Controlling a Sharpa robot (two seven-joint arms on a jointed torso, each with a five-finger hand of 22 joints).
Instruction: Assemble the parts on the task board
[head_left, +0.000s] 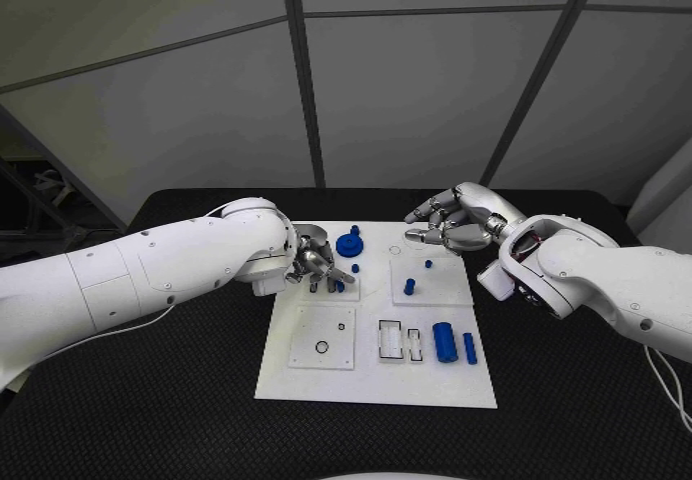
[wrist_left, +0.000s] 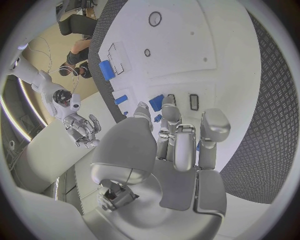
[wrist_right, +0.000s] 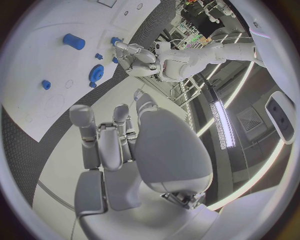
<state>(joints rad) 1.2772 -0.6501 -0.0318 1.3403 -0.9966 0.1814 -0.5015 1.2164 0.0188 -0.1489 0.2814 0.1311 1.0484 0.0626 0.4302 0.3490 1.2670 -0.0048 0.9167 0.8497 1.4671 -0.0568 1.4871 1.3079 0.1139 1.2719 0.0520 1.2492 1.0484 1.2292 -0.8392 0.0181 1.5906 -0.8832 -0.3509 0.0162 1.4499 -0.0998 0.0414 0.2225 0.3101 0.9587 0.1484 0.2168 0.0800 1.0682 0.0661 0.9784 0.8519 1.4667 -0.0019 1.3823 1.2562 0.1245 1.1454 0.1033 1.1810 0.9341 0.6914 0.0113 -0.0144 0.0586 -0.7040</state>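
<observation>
Left robot hand (head_left: 315, 265) is above the board (head_left: 378, 385) at its far left part, fingers bunched over small blue pegs (head_left: 336, 284); whether it grasps one I cannot tell. Just beyond its fingertips stands a blue gear (head_left: 349, 245). Right robot hand (head_left: 459, 222) hovers above the board's far right edge, fingers curled in on nothing. Under it, two short blue pegs (head_left: 410, 286) stand upright in a raised plate. Nearer the robot, a fat blue cylinder (head_left: 444, 342) and a thinner blue pin (head_left: 470, 348) lie side by side on the board. The board rests on the black worktop (head_left: 159, 410).
</observation>
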